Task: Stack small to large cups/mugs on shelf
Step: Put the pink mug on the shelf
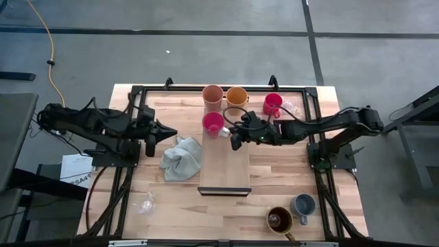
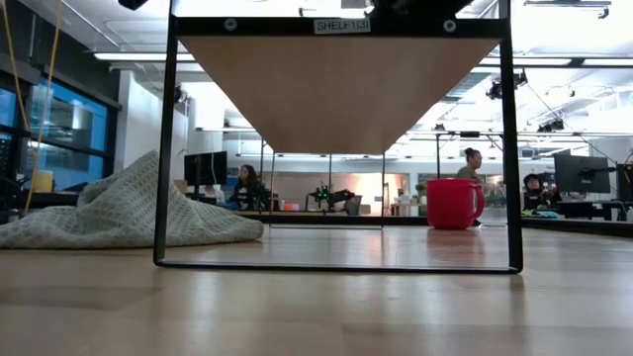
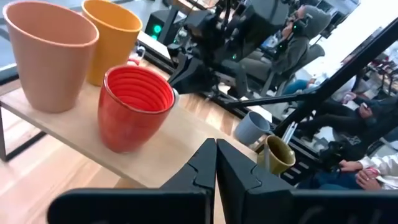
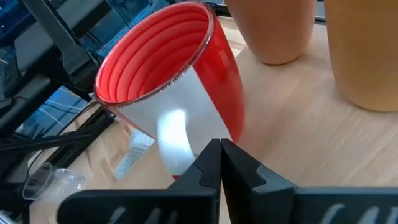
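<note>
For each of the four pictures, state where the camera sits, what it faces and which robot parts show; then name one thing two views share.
High: overhead, looking down on shelf, both arms.
Low: tabletop level, under shelf toward room; bits of both arms at top edge.
Left wrist: on left arm, faces red cup; own shut fingers.
Right wrist: on right arm, close to red cup; own shut fingers.
Shared: both wrists see the red cup.

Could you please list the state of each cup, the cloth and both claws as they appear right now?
peach cup: upright on shelf
orange cup: upright on shelf
red cup: upright on shelf
second red mug: upright on table
brown mug: upright on table
blue-grey mug: upright on table
grey cloth: crumpled
left claw: shut
right claw: shut, empty
</note>
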